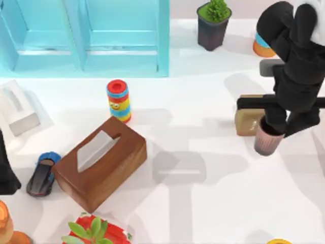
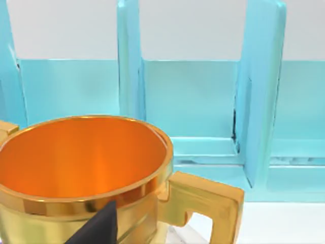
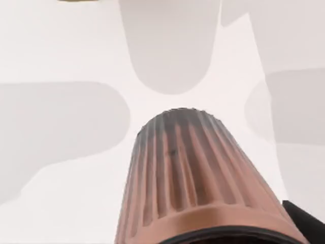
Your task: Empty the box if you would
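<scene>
Two arms work at this white desk, and we begin with the right one. The right gripper hangs over the right side of the desk and is clamped on the rim of a ribbed cup. The cup is dull pink-brown, its wall is cut with fine upright grooves, and it gets narrower toward the base. In the right wrist view it points down toward the smooth desk surface, where soft grey shadows lie. Just beside the cup, partly under the arm, is a tan block with rounded corners.

The cyan box stands at the far edge, toward the left, well apart from the cup. It is glossy, with flat upright dividers. Near it, a dark square pot carries a spiky green plant.

In the middle-left lies a wooden tissue box with a grey sheet coming out of its slot. Behind it stands a cylinder toy of coloured rings, and at its left side is a small blue and black toy car.

The left gripper is at the left edge of the desk, close in front of a shiny golden mug with an orange inside and an angular handle. Whether it is apart or together we cannot tell.
</scene>
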Tool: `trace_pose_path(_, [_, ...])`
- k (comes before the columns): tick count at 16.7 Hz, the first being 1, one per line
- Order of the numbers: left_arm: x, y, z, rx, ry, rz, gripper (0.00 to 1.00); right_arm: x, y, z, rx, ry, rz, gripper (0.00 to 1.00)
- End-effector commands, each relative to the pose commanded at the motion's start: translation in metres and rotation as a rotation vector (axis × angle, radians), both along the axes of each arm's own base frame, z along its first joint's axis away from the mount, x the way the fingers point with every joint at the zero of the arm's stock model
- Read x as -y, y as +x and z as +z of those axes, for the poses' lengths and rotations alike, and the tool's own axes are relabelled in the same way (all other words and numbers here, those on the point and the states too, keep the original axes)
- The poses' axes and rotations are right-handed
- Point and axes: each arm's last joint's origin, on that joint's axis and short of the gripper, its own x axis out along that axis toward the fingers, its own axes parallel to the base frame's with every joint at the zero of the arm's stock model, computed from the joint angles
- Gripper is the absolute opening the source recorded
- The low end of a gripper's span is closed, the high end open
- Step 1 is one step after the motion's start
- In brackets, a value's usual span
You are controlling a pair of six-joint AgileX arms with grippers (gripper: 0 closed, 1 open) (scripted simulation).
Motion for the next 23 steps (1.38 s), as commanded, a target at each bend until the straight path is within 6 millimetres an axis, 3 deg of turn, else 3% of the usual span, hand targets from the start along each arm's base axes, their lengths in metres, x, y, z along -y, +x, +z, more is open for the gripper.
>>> trace_pose_path(3, [0.0,0.0,0.0,0.0,0.0,0.0,1.0,-0.001,0.0,-0.009,0.002,0.0,0.001,0.0])
trace_pose_path(8, [0.0,0.0,0.0,0.0,0.0,0.0,1.0,-0.004,-0.001,-0.04,0.007,0.0,0.004,0.0])
trace_pose_path(13, [0.0,0.0,0.0,0.0,0.0,0.0,1.0,-0.004,-0.002,-0.043,0.008,0.0,0.005,0.0])
trace_pose_path(23, [0.0,0.0,0.0,0.0,0.0,0.0,1.0,-0.004,-0.002,-0.043,0.008,0.0,0.005,0.75])
